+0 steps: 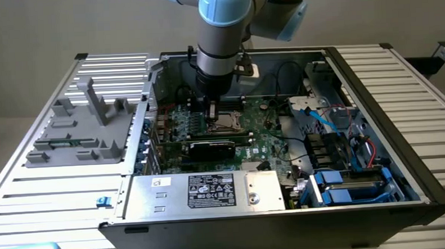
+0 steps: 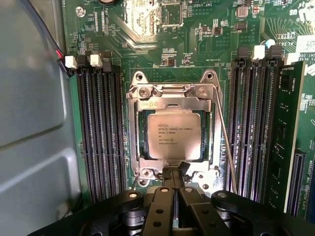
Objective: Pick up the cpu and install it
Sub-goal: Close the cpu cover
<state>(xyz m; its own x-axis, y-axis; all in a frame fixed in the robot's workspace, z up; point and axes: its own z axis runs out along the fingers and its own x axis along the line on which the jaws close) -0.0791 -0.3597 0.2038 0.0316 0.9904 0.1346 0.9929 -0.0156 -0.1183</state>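
The cpu [image 2: 173, 135], viewed past the fingers [image 2: 168, 178]. Nearest, the fingers were pressed together, holding nothing, their tips at the near edge of the socket frame [image 2: 147, 103]. Beyond them the cpu lay flat inside that frame on the motherboard [image 2: 206, 49], between two banks of memory slots [image 2: 101, 132]. Judged light, stiff and slick-topped, with fragile contacts beneath; best taken by opposite rim edges.
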